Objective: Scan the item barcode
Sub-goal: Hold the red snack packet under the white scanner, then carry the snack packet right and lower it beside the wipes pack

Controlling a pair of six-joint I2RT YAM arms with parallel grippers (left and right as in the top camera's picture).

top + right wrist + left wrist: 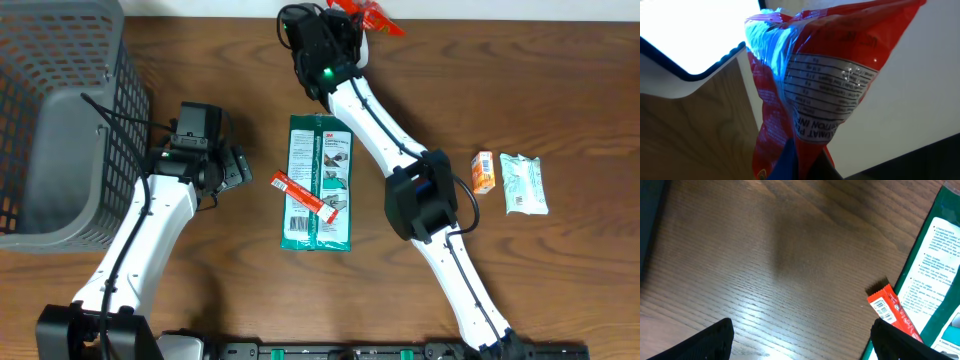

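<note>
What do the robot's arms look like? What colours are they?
The left arm and right arm are long white tubes with chunky black joints. The left gripper and right gripper are black. Thin black cables loop beside the joints, and a tiny green light glows near the right arm's wrist.

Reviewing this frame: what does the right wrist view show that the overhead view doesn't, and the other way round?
Right wrist only: the printed label panel on the red bag, seen close up. Overhead only: the grey basket, green package, red stick packet, orange box, white packet and the open left gripper. Both: the red bag pinched in the right gripper.
</note>
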